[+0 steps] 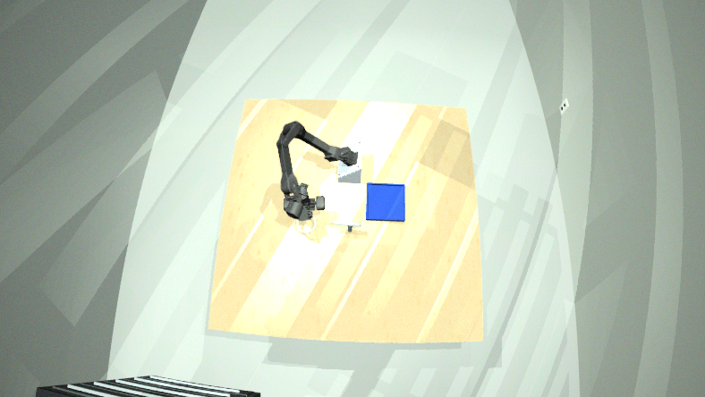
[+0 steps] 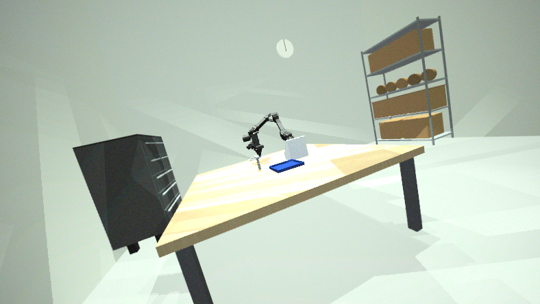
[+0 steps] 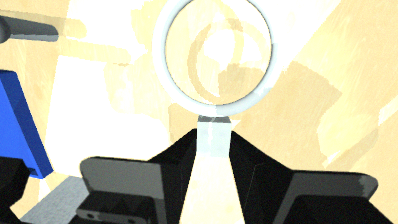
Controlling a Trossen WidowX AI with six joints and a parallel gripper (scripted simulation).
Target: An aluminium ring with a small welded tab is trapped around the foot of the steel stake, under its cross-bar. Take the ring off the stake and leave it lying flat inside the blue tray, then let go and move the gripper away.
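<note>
The aluminium ring (image 1: 306,232) (image 3: 216,111) is off the stake, held in the air to its left in the top view. Its shadow shows on the table inside the ring in the wrist view. My gripper (image 3: 212,134) (image 2: 259,155) is shut on the ring's welded tab (image 3: 214,142), a fingertip on each side. The steel stake (image 1: 349,229) (image 2: 259,164) stands upright; its cross-bar (image 1: 346,223) (image 3: 40,31) shows at the upper left in the wrist view. The blue tray (image 1: 386,204) (image 2: 287,166) (image 3: 17,125) is empty, right of and behind the stake in the top view.
A pale upright panel (image 2: 296,148) stands by the arm's base, behind the tray. The wooden table (image 1: 394,295) (image 2: 264,196) bears everything. A dark drawer cabinet (image 2: 124,188) and a shelf rack (image 2: 426,75) stand away from the table.
</note>
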